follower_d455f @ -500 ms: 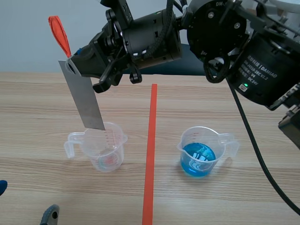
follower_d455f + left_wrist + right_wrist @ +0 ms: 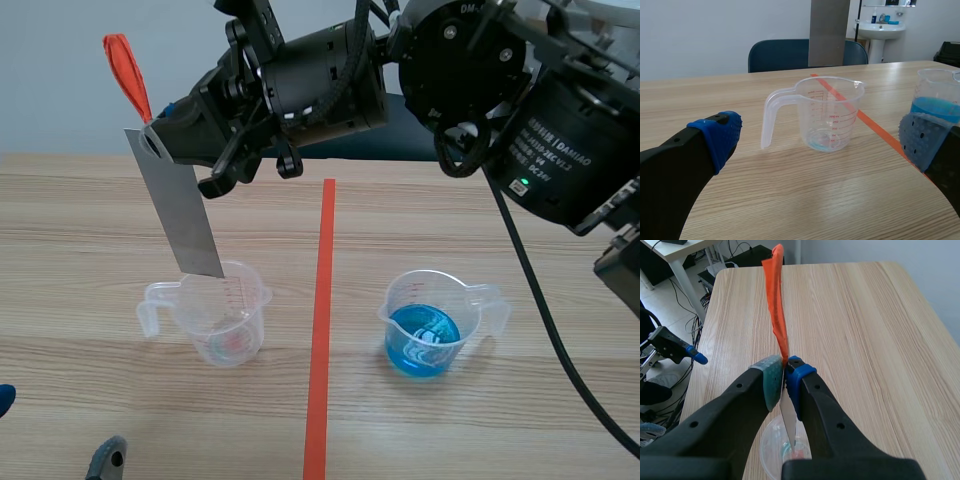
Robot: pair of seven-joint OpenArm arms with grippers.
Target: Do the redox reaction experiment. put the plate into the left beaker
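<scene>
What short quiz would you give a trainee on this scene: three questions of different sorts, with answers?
1. True or false: the right beaker holds blue liquid.
2. What grips the metal plate? A) the left arm's jaws B) the right arm's jaws C) a person's hand
3. Fill in: the left arm's jaws, low near the left beaker, stand ____.
Key: 1 true; 2 B; 3 open.
</scene>
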